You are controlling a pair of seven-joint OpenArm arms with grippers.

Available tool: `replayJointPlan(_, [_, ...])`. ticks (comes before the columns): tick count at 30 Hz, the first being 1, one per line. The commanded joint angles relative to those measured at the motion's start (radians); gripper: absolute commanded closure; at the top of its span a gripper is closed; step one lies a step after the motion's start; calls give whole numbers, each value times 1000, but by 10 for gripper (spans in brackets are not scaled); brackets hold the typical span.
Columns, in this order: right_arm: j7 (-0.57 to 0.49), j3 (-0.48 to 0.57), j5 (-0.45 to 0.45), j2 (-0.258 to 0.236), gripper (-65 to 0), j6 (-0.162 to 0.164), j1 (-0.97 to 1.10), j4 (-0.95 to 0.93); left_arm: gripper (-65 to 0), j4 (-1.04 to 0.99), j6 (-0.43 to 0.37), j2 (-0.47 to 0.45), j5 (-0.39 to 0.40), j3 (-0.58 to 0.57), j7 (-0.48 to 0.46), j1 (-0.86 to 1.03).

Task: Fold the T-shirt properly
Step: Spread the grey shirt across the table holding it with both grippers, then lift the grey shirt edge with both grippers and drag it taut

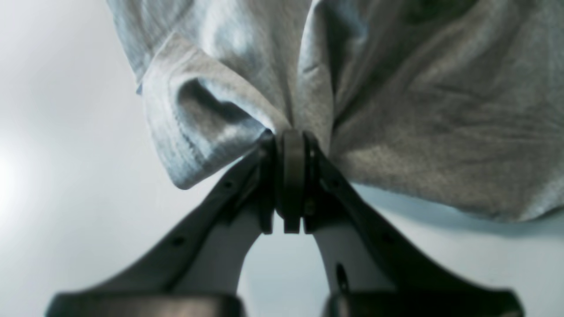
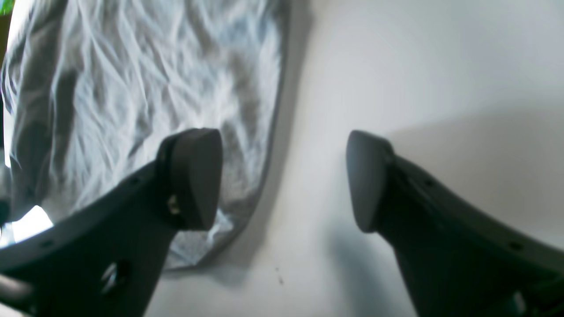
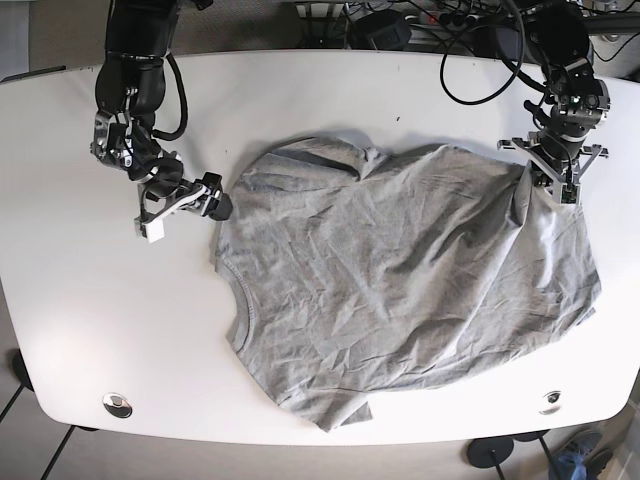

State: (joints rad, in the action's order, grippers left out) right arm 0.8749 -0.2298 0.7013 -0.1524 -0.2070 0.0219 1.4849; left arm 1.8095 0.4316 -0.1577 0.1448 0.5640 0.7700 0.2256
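Observation:
A grey T-shirt (image 3: 400, 280) lies crumpled and spread across the middle of the white table. My left gripper (image 1: 293, 141) is shut on a bunched fold of the T-shirt (image 1: 418, 110); in the base view it (image 3: 545, 172) sits at the cloth's upper right edge. At the shirt's left edge, my right gripper (image 3: 215, 203) stands open. In the right wrist view its gap (image 2: 282, 180) is over bare table, one finger (image 2: 194, 176) overlaps the T-shirt's edge (image 2: 154, 88), and nothing is between the pads.
The white table (image 3: 100, 320) has bare surface to the left and front of the shirt. Dark cables (image 3: 430, 25) lie along the back edge. Two metal fittings (image 3: 117, 404) (image 3: 549, 402) sit near the front corners.

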Motion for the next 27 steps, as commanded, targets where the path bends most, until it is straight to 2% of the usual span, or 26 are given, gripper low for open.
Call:
replayJointPlan(1, [-9,40,5,-9,-422,5,-15,12,0,51,-1,14,8,31,-20,-1])
replayJointPlan(3, [-9,105,5,-8,-422,7,-15,10,0,68,59,20,8,41,-20,-1])
replayJointPlan(5, [-10,139,5,17,-422,8,-20,-14,0,74,103,22,8,41,-20,-2])
replayJointPlan(11, [-12,149,4,63,-420,8,-101,-155,0,100,115,22,8,43,-20,-2])
replayJointPlan(12, [-12,149,4,64,-400,8,-110,-160,0,100,115,22,8,43,-20,-2])
replayJointPlan(13, [-12,149,4,66,-349,8,-115,-158,0,103,115,22,8,43,-20,-2])
replayJointPlan(14, [-13,149,4,66,-271,5,-115,-158,0,114,115,23,8,46,-20,-2])
replayJointPlan(16, [-21,149,4,67,-75,5,-116,-157,0,132,117,43,29,83,-20,-4])
replayJointPlan(17, [-32,149,8,67,-5,5,-116,-155,0,135,117,54,63,109,-20,-5])
replayJointPlan(19, [-49,143,11,67,-38,5,-110,-125,0,137,117,54,148,144,-20,-18])
replayJointPlan(21, [-61,142,11,63,-17,7,-79,-65,0,138,117,53,209,163,-14,-15])
replayJointPlan(23, [-66,140,5,55,-19,7,-30,44,0,140,117,51,246,187,61,-16])
replayJointPlan(27, [-66,140,5,17,-19,7,65,217,0,161,118,53,322,278,147,-13])
